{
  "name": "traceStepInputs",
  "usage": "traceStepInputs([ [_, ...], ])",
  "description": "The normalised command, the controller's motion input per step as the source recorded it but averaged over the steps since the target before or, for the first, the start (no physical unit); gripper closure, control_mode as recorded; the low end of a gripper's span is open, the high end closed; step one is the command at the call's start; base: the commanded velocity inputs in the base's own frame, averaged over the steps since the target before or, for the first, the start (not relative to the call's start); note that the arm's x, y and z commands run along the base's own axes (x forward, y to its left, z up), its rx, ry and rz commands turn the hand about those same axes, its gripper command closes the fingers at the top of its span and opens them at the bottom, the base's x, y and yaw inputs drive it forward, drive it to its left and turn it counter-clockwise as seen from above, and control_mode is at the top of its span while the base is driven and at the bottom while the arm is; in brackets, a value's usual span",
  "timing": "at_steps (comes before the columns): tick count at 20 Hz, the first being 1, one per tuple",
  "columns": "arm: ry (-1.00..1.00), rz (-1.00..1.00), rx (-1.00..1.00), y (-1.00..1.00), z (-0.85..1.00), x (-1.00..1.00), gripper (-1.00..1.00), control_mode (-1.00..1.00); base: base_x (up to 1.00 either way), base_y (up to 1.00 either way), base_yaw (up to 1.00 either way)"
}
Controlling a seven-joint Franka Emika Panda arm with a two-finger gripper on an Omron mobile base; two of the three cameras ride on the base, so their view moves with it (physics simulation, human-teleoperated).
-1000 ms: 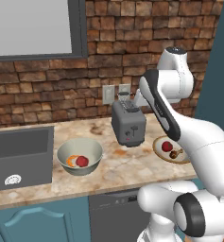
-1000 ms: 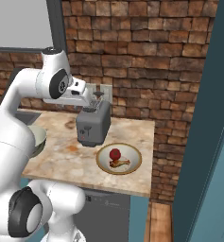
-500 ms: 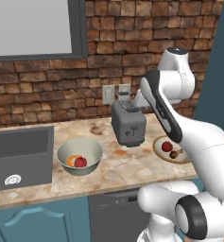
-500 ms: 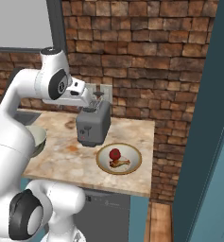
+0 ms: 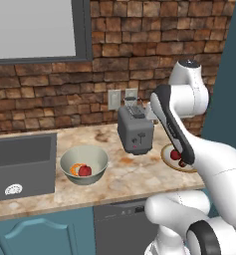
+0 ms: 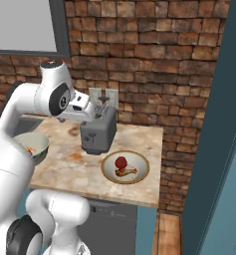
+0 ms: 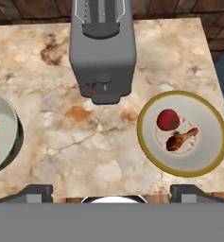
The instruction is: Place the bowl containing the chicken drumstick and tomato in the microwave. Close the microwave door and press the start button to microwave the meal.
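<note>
I have the gripper (image 7: 111, 191) high above the counter (image 7: 108, 142), over its front edge and looking straight down; in the hand view the two fingertips (image 7: 35, 191) stand at the far sides, so the jaws are spread wide and grip nothing.

The bowl (image 7: 146, 137) sits on the counter near its right end, close to the front edge and just beside the toaster (image 7: 101, 52), not touching it. In the right base view the bowl (image 6: 139, 172) lies in front of and to the right of the toaster (image 6: 98, 132).

The tomato (image 7: 168, 119) rests inside the bowl, toward the side nearer the toaster. The chicken drumstick (image 7: 180, 139) lies just beside the tomato; I cannot tell whether they touch. Both show in the right base view as well: tomato (image 6: 121, 162), chicken drumstick (image 6: 125, 172).

In the left base view the arm covers most of the bowl (image 5: 165, 154); a part of the tomato (image 5: 175, 155) shows beside the forearm.

A second, deeper bowl (image 5: 83, 163) stands on the counter left of the toaster (image 5: 135, 132), well apart from the gold-rimmed one, and holds a red piece and an orange piece. A sink (image 5: 22, 167) is set into the left end of the counter (image 5: 124, 174)
</note>
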Motion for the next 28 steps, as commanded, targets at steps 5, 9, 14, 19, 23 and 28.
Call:
traceStepInputs([
  [5, -0.02, -0.14, 0.0, -0.37, -0.3, -0.43, -1.0, -1.0, 0.0, 0.0, 0.0],
  [9, 0.0, -0.09, 0.0, -0.56, -0.11, -0.36, -1.0, -1.0, 0.0, 0.0, 0.0],
  [14, 0.0, -0.1, 0.03, -0.64, -0.19, -0.02, -1.0, -1.0, 0.0, 0.0, 0.0],
  [19, -0.01, -0.23, 0.19, -0.58, -0.43, -0.12, -1.0, -1.0, 0.0, 0.0, 0.0],
  [23, 0.0, -0.28, 0.23, -0.47, -0.32, 0.0, -1.0, -1.0, 0.0, 0.0, 0.0],
  [28, 0.04, -0.19, 0.21, -0.32, -0.44, 0.0, -1.0, -1.0, 0.0, 0.0, 0.0],
])
